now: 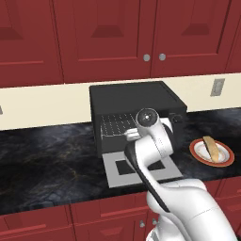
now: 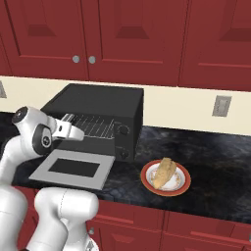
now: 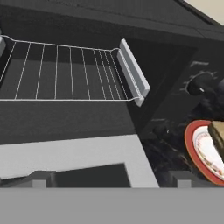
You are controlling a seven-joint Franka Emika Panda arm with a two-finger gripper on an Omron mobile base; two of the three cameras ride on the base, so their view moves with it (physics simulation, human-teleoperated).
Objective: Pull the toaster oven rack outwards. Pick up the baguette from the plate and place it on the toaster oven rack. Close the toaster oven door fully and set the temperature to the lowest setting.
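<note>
The pincer [image 2: 73, 131] hangs spread and empty at the mouth of the oven [image 2: 98, 105], above the lowered door [image 2: 73, 169]. Straight ahead of it lies the rack [image 3: 65, 72], its long front wire running crosswise to the fingers. Off to the pincer's right, well apart, the baguette [image 2: 164, 172] rests on the plate [image 2: 184, 188]. Judging from this, the rack comes first.

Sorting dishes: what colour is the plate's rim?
Orange-red, around a white centre, on the plate; clearest in the right base view.
</note>
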